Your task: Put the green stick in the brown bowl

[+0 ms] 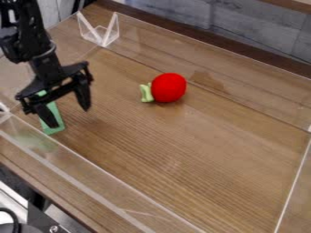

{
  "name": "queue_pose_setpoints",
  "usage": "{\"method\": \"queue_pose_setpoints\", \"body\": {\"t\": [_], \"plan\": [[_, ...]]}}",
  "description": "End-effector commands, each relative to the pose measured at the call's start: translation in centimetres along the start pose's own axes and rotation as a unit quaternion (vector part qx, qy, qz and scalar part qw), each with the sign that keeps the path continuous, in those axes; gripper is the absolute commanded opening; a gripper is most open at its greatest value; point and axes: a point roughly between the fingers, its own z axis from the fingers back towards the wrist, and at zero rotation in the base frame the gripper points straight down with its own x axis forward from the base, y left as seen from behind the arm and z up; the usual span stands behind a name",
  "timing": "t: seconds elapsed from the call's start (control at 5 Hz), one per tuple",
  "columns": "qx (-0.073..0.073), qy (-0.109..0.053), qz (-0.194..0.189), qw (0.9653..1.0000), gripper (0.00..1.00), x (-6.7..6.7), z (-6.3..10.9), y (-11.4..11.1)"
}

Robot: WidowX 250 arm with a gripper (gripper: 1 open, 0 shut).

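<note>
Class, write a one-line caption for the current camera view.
Black gripper over the green stick, red ball nearby.

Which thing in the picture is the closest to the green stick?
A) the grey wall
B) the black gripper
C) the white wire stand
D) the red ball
B: the black gripper is right at the green stick, partly covering it in this view, while the red ball, the white wire stand and the grey wall are all farther off.
</note>
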Motion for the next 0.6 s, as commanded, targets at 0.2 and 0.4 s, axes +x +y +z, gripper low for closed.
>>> {"method": "queue_pose_setpoints", "body": {"t": [0.2, 0.4], "plan": [[0.029, 0.018, 0.008, 0.9994, 1.0, -2.1, 3.6, -0.2], [0.033, 0.019, 0.012, 0.9992, 1.0, -2.1, 4.0, 1.0]]}}
